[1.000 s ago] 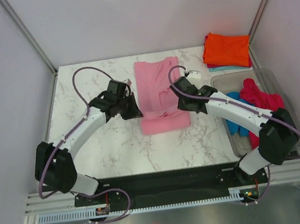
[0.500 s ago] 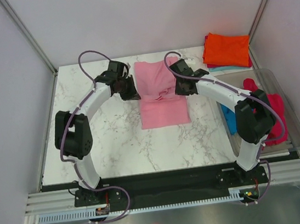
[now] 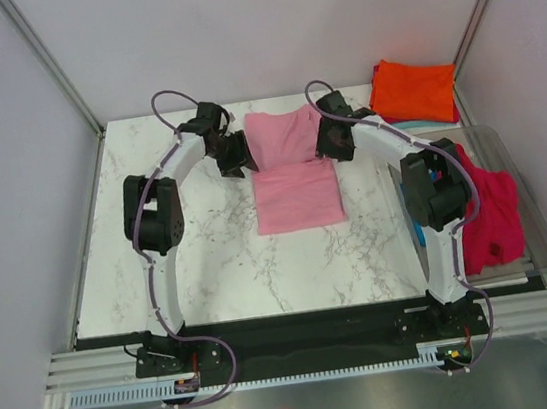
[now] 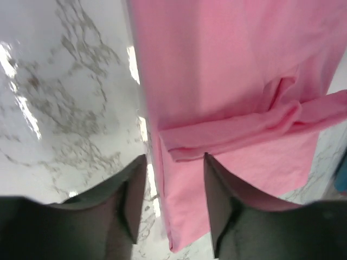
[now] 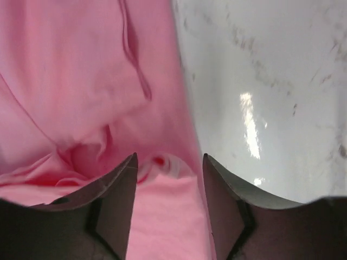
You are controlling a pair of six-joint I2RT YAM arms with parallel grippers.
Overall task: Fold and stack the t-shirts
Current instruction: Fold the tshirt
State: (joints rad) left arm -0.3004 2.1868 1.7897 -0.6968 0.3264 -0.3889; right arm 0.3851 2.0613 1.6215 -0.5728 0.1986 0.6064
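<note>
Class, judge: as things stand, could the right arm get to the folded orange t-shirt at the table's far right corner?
Probably yes. The right gripper is open over the light pink t-shirt's right edge, and only marble table lies between it and the folded orange t-shirt.

Bright even light, glare on the marble tabletop [image 5: 249, 108], blurred wrist views.

T-shirts: six. One light pink t-shirt [image 3: 295, 173] lies between the two tools. One orange t-shirt [image 3: 415, 90] on one crimson and one pale blue t-shirt [image 3: 396, 125] lies right of the right tool. One crimson-pink t-shirt [image 3: 488, 211] and one bright blue t-shirt [image 3: 417, 230] lie right of and nearer than it.
Tools: two, the left tool [image 3: 240, 156] and the right tool [image 3: 329, 145].
Arms: two.
Clear plastic bin [image 3: 495, 138]: one.
Marble-patterned desk [image 3: 211, 263]: one.
</note>
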